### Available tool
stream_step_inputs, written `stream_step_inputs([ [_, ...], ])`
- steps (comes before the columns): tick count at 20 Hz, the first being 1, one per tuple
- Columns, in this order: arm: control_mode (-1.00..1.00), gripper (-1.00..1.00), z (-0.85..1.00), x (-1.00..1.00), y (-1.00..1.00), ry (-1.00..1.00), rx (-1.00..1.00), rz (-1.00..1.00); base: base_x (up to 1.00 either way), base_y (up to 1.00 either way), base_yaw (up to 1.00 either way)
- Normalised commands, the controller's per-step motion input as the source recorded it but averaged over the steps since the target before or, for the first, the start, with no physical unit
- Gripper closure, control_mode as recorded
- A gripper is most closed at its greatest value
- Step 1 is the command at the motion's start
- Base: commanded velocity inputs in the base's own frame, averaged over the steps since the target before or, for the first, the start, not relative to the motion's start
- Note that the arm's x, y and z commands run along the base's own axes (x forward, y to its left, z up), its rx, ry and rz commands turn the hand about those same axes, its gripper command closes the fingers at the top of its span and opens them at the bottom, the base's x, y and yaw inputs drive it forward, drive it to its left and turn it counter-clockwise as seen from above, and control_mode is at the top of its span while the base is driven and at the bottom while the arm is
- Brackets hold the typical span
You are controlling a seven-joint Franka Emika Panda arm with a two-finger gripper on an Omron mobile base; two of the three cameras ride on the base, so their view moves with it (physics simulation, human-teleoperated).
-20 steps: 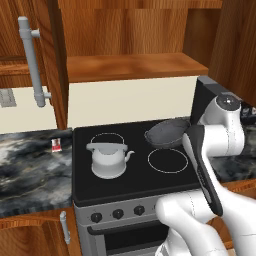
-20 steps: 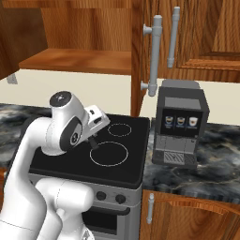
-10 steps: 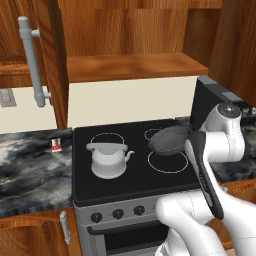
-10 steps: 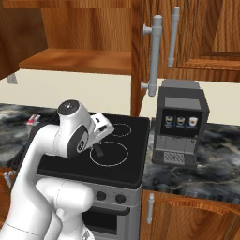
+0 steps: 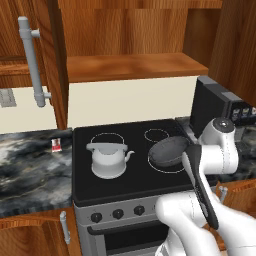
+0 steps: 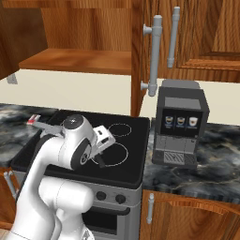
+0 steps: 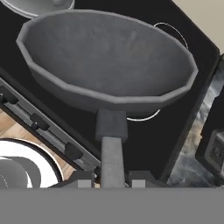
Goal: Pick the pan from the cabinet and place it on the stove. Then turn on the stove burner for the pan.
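A small round dark grey frying pan (image 7: 109, 61) with sloping faceted walls and a thin straight dark handle sits in the grip of the robot's two-finger pincer (image 7: 113, 177). In the hand view the two dark fingertips (image 7: 81, 178) press against either side of the handle's end, so the pincer is closed on the pan's handle. In the left base view the pan (image 5: 169, 151) hangs tilted above the front right ring of the black glass cooktop (image 5: 90, 185). Whether its underside touches the glass cannot be told. The thin white ring outline (image 5: 167, 170) beneath it is partly covered by the pan.

Going from left to right in the left base view: a grey bar handle (image 5: 31, 60) runs down an open red-brown wooden cabinet door (image 5: 52, 60). Beside it is the cabinet's open shelf (image 5: 130, 65). On the marbled dark counter (image 5: 30, 170) lies a small red and white item (image 5: 56, 145), too small to identify. On the cooktop's front left ring stands a white kettle (image 5: 107, 159) with a loop handle, near the pan but apart from it. A smaller white ring (image 5: 156, 135) lies behind the pan. Black knobs (image 5: 118, 214) line the grey metal front. To the right stands a black coffee machine (image 5: 215, 107), partly hidden by the white arm.

In the right base view the arm's large white joint blocks the pan and most of the pincer. The coffee machine (image 6: 180, 124) stands on the counter just right of the cooktop (image 6: 131, 164).
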Motion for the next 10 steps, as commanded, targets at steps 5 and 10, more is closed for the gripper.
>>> stream_step_inputs([
  [5,-1.00,1.00,-0.20,0.00,0.00,0.00,0.00,0.00,0.00,0.00,0.00],
  [10,-1.00,1.00,-0.01,0.03,0.00,-0.04,0.00,-0.01,0.00,0.00,0.00],
])
